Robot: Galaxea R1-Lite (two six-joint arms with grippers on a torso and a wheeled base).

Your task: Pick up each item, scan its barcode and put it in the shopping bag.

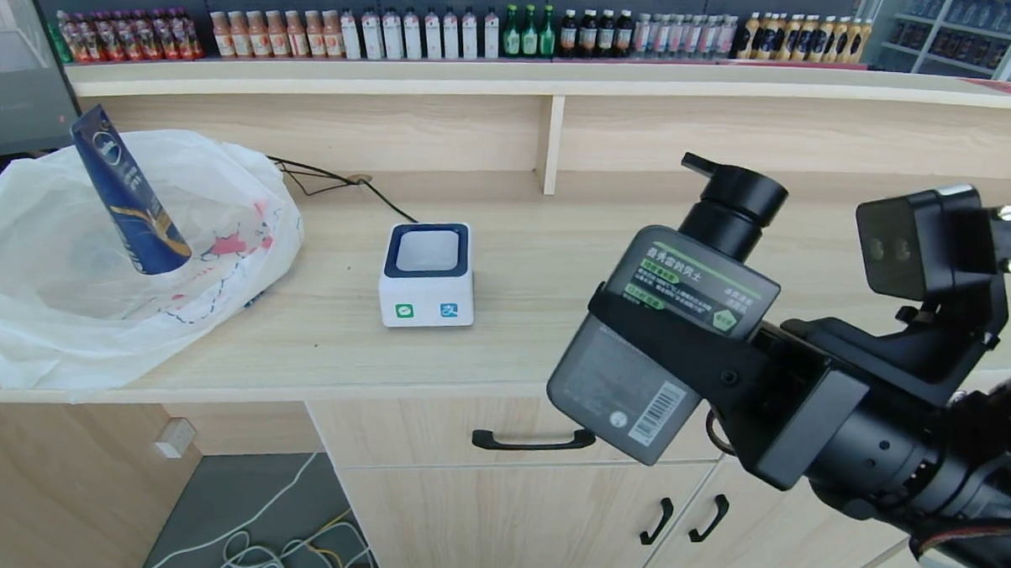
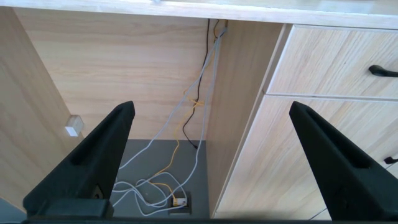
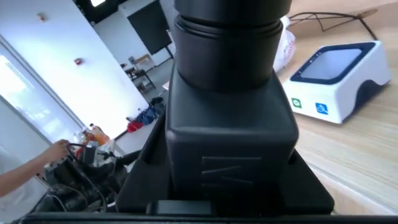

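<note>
Inside shopping bag (image 1: 50, 318), blue tube (image 1: 130, 191); right gripper (image 1: 672, 332) grasps pump bottle (image 1: 692, 282), left gripper (image 2: 211, 121) released.

The bag (image 1: 42, 318) is sitting at the counter's (image 1: 557, 261) left end with a tube (image 1: 130, 195) leaning in it. The scanner (image 1: 428, 274) is sitting to its right. The bottle (image 1: 611, 380) is hanging in the right gripper (image 1: 680, 345), right of the scanner and nearer the front.

Black pump bottle (image 3: 230, 124) near white scanner (image 3: 339, 81)

1. A row of drink bottles (image 1: 447, 34) lines the shelf (image 1: 311, 69) behind the wooden desk (image 1: 540, 260).
2. Black handles (image 1: 533, 444) sit on the cabinet fronts below.
3. White and yellow cables (image 1: 294, 552) lie tangled on the grey floor (image 1: 212, 492).
</note>
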